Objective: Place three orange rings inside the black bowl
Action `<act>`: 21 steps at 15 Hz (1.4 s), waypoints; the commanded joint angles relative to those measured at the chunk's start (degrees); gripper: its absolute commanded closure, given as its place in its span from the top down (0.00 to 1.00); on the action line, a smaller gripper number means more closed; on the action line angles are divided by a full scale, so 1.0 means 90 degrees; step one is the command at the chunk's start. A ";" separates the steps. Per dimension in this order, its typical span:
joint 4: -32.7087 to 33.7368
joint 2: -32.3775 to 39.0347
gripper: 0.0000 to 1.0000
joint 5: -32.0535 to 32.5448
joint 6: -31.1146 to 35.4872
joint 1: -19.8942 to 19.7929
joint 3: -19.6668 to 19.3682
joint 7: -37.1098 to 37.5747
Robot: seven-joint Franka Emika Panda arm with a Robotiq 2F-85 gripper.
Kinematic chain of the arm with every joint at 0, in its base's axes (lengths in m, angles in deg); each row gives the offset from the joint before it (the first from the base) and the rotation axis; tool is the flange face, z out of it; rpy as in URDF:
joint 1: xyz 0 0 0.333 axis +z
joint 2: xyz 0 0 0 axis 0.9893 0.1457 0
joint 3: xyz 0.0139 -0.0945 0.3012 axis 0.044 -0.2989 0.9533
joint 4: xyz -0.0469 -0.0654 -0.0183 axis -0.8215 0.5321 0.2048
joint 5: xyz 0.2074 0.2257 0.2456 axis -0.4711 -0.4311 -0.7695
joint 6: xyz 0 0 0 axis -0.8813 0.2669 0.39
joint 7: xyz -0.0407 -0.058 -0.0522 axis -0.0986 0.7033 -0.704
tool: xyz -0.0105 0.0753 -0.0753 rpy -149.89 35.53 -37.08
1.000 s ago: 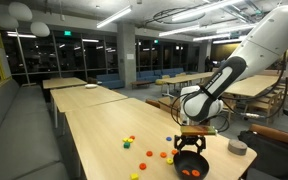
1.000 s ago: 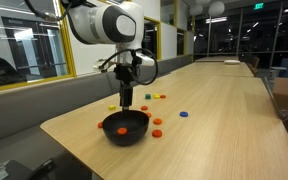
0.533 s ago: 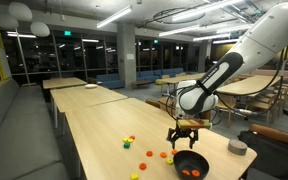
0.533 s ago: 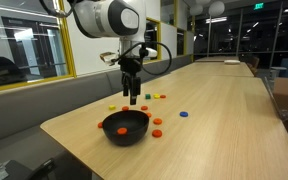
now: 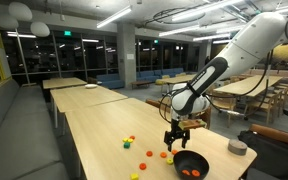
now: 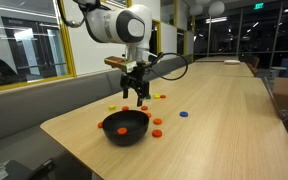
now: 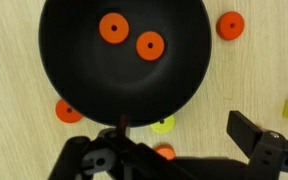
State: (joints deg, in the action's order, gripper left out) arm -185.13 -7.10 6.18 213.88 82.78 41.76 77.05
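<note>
End effector [image 6: 136, 99] — jaws apart — above black bowl [image 6: 125, 134]

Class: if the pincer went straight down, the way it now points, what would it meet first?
The open pincer would likely meet the rim of the black bowl, by a yellow piece; depth is unclear, so perhaps bare table.

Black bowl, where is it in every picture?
In an exterior view: the black bowl sits near the bottom, right of centre.
In an exterior view: the black bowl sits below centre, a little left.
Wrist view: the black bowl fills the top middle, with two orange rings inside.
Shared landmark: the light wooden table under it.
</note>
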 commanded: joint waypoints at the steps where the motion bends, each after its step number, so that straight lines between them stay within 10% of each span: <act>1: 0.0727 0.0625 1.00 -0.0085 -0.0237 -0.0162 0.0130 -0.0702; 21: 0.1201 0.1928 1.00 0.0119 0.1537 -0.0464 0.0282 -0.1318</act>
State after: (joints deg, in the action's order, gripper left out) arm -175.29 8.91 6.41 226.10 79.43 43.19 65.95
